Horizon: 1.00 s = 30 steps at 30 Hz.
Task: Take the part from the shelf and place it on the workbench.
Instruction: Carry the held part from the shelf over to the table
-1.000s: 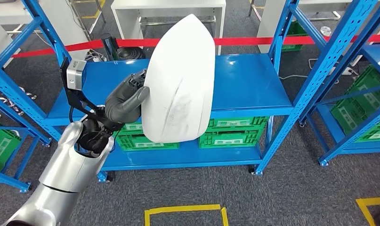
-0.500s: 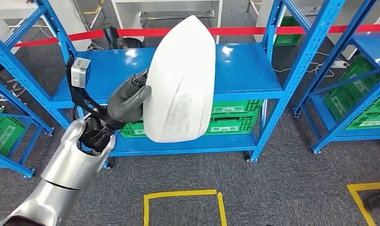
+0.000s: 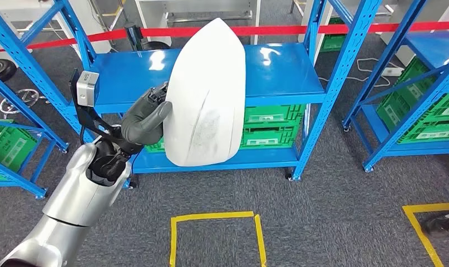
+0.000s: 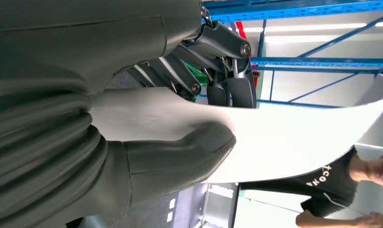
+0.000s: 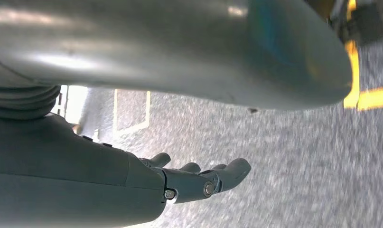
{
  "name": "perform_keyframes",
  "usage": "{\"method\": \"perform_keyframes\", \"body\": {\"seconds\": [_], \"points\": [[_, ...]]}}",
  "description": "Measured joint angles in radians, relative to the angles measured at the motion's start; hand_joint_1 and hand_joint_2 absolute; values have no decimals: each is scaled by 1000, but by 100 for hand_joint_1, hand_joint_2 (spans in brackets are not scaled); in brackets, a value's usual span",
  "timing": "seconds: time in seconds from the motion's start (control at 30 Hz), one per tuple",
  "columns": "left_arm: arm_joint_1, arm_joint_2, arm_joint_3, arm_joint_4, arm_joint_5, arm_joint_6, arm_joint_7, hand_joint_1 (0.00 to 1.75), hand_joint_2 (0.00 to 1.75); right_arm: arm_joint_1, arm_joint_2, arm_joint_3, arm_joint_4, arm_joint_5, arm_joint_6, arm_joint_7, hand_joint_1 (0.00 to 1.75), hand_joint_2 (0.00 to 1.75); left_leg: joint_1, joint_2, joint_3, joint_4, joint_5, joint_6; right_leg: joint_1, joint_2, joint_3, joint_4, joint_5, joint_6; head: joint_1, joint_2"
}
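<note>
A large white curved shell part (image 3: 208, 94) is held up in front of the blue shelf (image 3: 277, 72), tilted with its pointed end up. My left hand (image 3: 145, 118) grips its left edge, thumb on the front face and fingers behind. The left wrist view shows the thumb (image 4: 180, 152) pressed on the white part (image 4: 294, 142) with the dark fingers (image 4: 227, 71) on the other side. My right hand (image 5: 199, 183) hangs low over grey carpet, fingers loosely extended and holding nothing.
Green crates (image 3: 269, 127) sit on the shelf's lower level. More blue racks stand at left (image 3: 21, 111) and right (image 3: 411, 83). Red tape (image 3: 333, 28) runs behind. Yellow floor markings (image 3: 213, 217) lie on the carpet. A person (image 4: 341, 185) shows past the part in the left wrist view.
The whole view has shifted: the shelf sits farther off and more floor shows. The part stays in my left hand, in much the same pose.
</note>
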Motion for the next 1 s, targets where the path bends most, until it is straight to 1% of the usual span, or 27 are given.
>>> {"method": "perform_keyframes", "body": {"seconds": [0.03,0.07,0.1,0.17,0.2,0.23,0.27,0.3,0.33,0.4,0.43,0.47,0.5,0.53,0.57,0.6,0.63,0.67,0.7,0.73,0.77,0.8,0.83,0.9,0.93,0.97,1.0], "points": [[-2,1,0,-1,0,2,-1,175,175,0,-1,-2,0,-1,1,-1,0,0,2,1,-4,-11,15,6,1,1,-2,-1,-4,5,-1,0],[-3,1,0,-2,-2,5,-3,175,175,1,-1,-4,0,-1,1,0,0,0,5,2,-10,-21,33,13,2,2,-9,11,-27,9,-1,0],[-4,2,0,-3,-6,7,-6,175,175,1,-2,-6,0,-2,1,0,0,0,9,3,-20,-29,53,17,3,3,-21,46,-70,12,0,0],[-2,3,1,-4,-19,12,-12,175,175,1,-4,-10,0,-2,0,1,0,0,9,4,-52,-30,85,20,3,3,-49,165,-176,18,3,0],[0,4,2,-4,-27,16,-16,175,175,1,-6,-13,0,-2,-1,0,0,0,9,5,-73,-27,100,18,2,3,-57,226,-204,22,4,0],[2,6,3,-3,-36,20,-20,175,175,1,-8,-15,0,-2,-2,0,0,0,10,6,-93,-24,113,17,2,3,-54,266,-207,26,4,0],[4,8,4,-3,-43,23,-25,175,175,1,-9,-17,0,-2,-3,-1,0,0,12,7,-114,-18,124,14,1,2,-36,275,-189,29,4,0],[6,9,5,-3,-50,27,-29,175,175,1,-9,-19,0,-2,-4,-2,0,0,14,8,-135,-11,135,10,-1,2,0,249,-163,32,4,0],[7,11,7,-3,-53,30,-32,175,175,0,-9,-20,0,-2,-5,-2,0,0,16,8,-154,1,143,5,-4,1,49,194,-153,36,4,0],[9,15,16,-7,-56,36,-36,175,175,-2,-9,-21,0,-2,-5,-2,0,0,15,9,-183,24,155,-8,-3,3,138,72,-176,28,6,0],[10,16,21,-10,-58,38,-37,175,175,-3,-9,-22,0,-2,-5,-2,0,0,13,8,-190,32,159,-13,-2,5,159,39,-196,19,6,0],[12,17,26,-12,-60,40,-37,175,175,-3,-9,-22,0,-2,-5,-1,0,0,12,8,-193,33,165,-18,1,7,162,27,-203,7,6,0],[14,18,29,-13,-63,40,-37,175,175,-2,-9,-22,0,-2,-5,0,0,0,13,8,-195,31,173,-23,0,7,154,29,-197,-2,6,0],[17,20,32,-13,-66,41,-37,175,175,-2,-9,-22,0,-1,-5,1,0,0,15,7,-199,32,171,-29,-1,4,147,28,-189,-10,6,0],[19,22,35,-13,-68,43,-37,175,175,-2,-9,-22,0,-1,-5,1,0,0,17,5,-208,45,150,-35,-3,2,137,25,-176,-17,5,0],[22,25,38,-14,-69,44,-37,175,175,-3,-8,-22,1,-1,-5,2,0,0,19,3,-220,75,112,-42,-5,0,125,22,-161,-23,4,0],[24,28,42,-14,-70,46,-37,175,175,-4,-8,-22,1,-1,-5,2,0,0,21,1,-235,125,59,-48,-5,-2,112,22,-147,-26,3,0],[26,29,47,-14,-70,47,-36,175,175,-4,-8,-22,1,-1,-5,2,0,0,23,1,-249,189,7,-53,-5,-2,96,21,-133,-27,2,0],[29,31,51,-14,-70,48,-36,175,175,-4,-8,-22,1,-1,-5,2,0,0,24,1,-258,252,-27,-56,-5,-2,81,21,-120,-27,2,0],[33,32,53,-14,-71,48,-36,175,175,-4,-8,-23,1,-1,-5,2,0,0,25,1,-256,295,-40,-57,-5,-2,65,22,-107,-26,2,0],[37,33,56,-14,-72,48,-35,175,175,-4,-8,-23,1,-1,-4,2,0,0,25,1,-238,307,-32,-56,-5,-3,49,22,-95,-25,1,0],[40,34,58,-14,-75,48,-33,175,175,-4,-8,-22,1,0,-4,2,0,0,25,0,-201,283,-12,-54,-5,-3,34,22,-83,-23,2,0],[41,35,60,-14,-78,48,-32,175,175,-4,-8,-22,1,0,-4,2,0,0,25,-1,-147,224,6,-49,-4,-2,22,22,-71,-20,1,0],[42,34,67,-20,-87,48,-29,175,175,-5,-8,-22,1,2,-4,1,0,0,20,-4,-38,84,1,-38,-4,-1,8,20,-51,-11,2,0],[43,34,71,-23,-90,48,-29,175,175,-5,-8,-23,1,3,-3,1,0,0,17,-6,-7,37,-9,-32,-5,-1,7,17,-41,-5,2,0],[43,34,76,-26,-92,47,-29,175,175,-6,-8,-23,1,4,-3,1,0,0,13,-7,3,14,-16,-26,-7,0,9,12,-32,3,1,0],[44,34,79,-28,-93,47,-28,175,175,-6,-8,-23,1,4,-2,1,0,0,10,-7,-2,10,-7,-19,-7,0,11,3,-21,12,-1,0]]}}
